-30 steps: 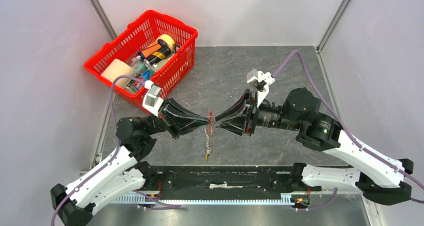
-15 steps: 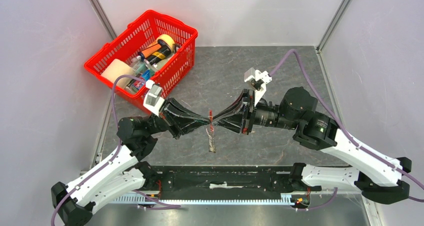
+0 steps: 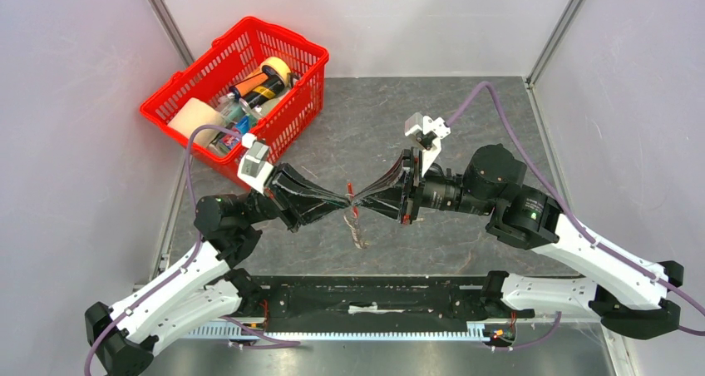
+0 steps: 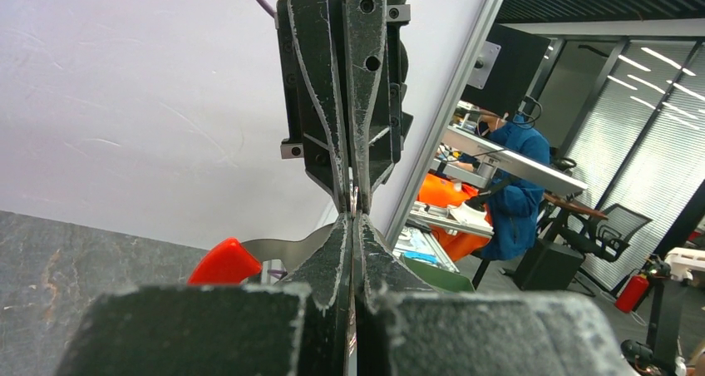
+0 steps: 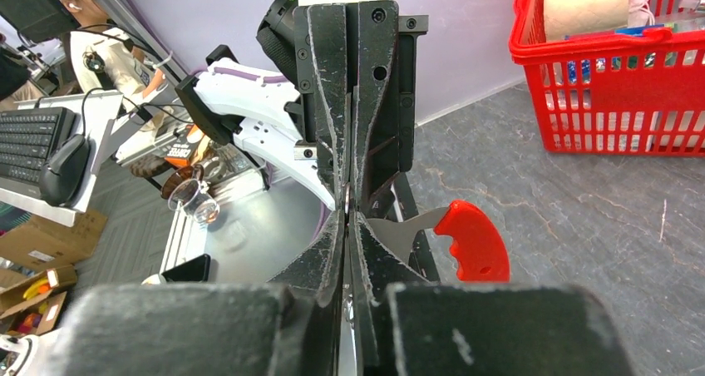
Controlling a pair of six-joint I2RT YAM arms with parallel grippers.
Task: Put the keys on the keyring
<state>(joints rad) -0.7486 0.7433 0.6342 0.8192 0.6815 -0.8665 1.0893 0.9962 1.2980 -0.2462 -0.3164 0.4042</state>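
both grippers meet tip to tip above the table [image 3: 465,126]: the left gripper [image 3: 346,201] and right gripper [image 3: 361,201] are each pinched fully closed with the keyring [image 3: 357,230] caught right at the fingertips. its red clip pokes out to 1 side of the tips and the metal fringe dangles just below them. can't make out the keys in any of the 3 views, and the red basket [image 3: 179,89] sits well back past the left gripper's wrist.

Left hand [image 3: 342,203] and right hand [image 3: 363,201] pinch the keyring [image 3: 357,225] between them (metal fringe dangling).
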